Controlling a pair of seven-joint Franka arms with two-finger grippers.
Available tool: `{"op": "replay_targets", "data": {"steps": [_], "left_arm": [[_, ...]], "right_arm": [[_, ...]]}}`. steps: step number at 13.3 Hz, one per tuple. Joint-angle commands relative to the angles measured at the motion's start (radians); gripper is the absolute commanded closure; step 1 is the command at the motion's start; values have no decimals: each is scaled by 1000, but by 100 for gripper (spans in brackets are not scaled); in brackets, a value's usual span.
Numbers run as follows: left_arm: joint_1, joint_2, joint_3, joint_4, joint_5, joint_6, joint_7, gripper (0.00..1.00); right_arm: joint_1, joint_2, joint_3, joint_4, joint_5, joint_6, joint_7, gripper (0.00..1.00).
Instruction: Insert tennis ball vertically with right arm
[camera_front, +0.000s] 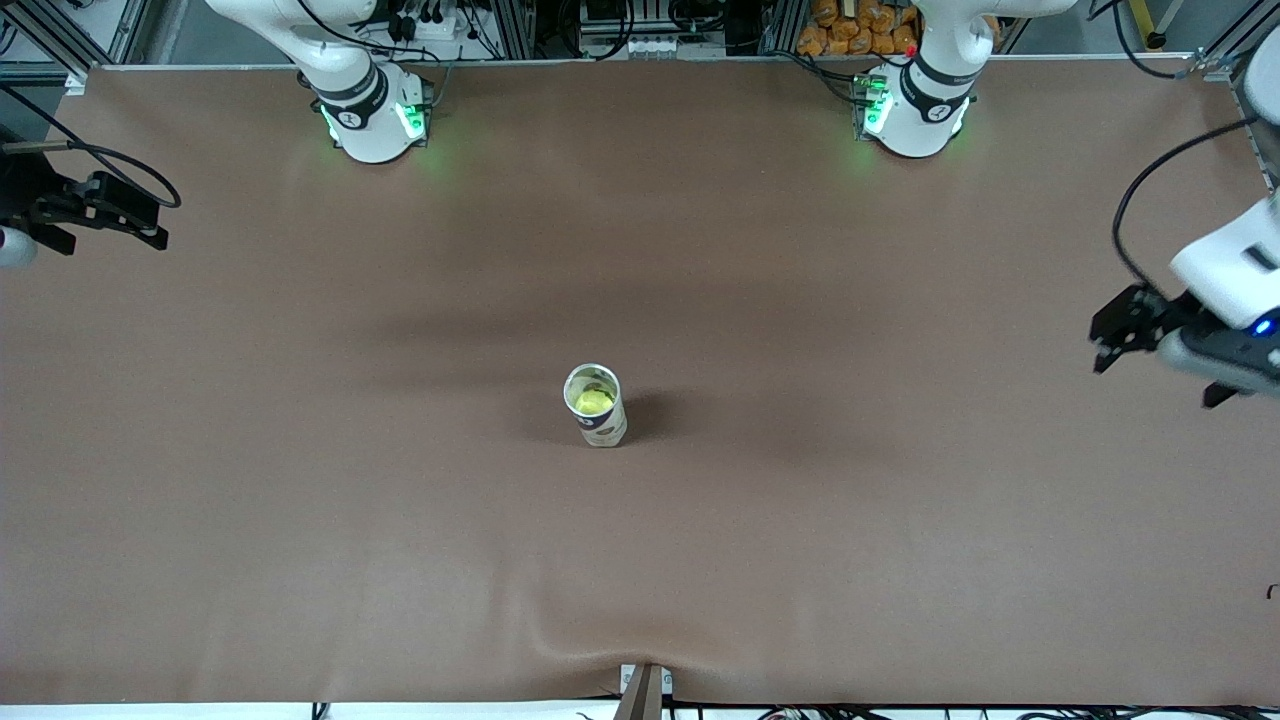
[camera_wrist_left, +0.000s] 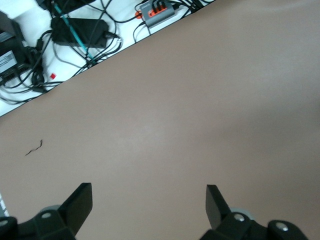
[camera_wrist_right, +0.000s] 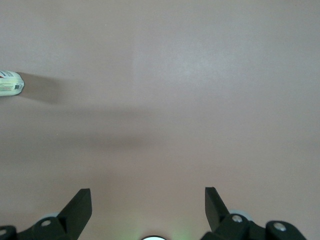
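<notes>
One tennis ball (camera_front: 594, 401) lay inside an upright can (camera_front: 597, 407) that stood near the middle of the brown surface (camera_front: 900, 560). The ball's yellow-green top showed through the can's open mouth, so the insertion appeared, as a judgement, to be complete.

The right gripper (camera_front: 150, 232) hung over the right arm's end of the surface, well apart from the can. Its jaws stood wide open and held nothing, as the right wrist view confirmed with both fingertips (camera_wrist_right: 80, 207) spread over bare surface. In that view only the base of the can (camera_wrist_right: 11, 83) showed at the frame's edge.

The left gripper (camera_front: 1108, 345) was moving over the left arm's end of the surface, also well apart from the can. Its jaws were open and empty, with fingertips (camera_wrist_left: 82, 202) spread above bare surface near the edge where cables (camera_wrist_left: 75, 35) lay.

Residual risks, as judged from this state:
- The can was tall, narrow and unsupported; any arm sweep crossing the middle of the surface could tip it and release the ball.
- The covering showed a wrinkle (camera_front: 600, 640) at the edge nearest the front camera; a pull on the covering could shift the can.
- How deep the ball sat in the can could not be determined.
</notes>
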Motion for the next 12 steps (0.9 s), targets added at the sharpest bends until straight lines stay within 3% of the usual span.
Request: {"op": "replay_targets", "data": {"steps": [1, 8, 12], "left_arm": [[17, -66, -1, -20, 22, -75, -70, 0], [54, -128, 2, -42, -58, -124, -100, 0], [44, -230, -9, -165, -78, -122, -199, 0]], "right_arm": [[-15, -8, 10, 4, 9, -4, 3, 0], [-17, -8, 10, 4, 9, -6, 3, 0], [-14, -8, 12, 4, 9, -6, 3, 0]]}}
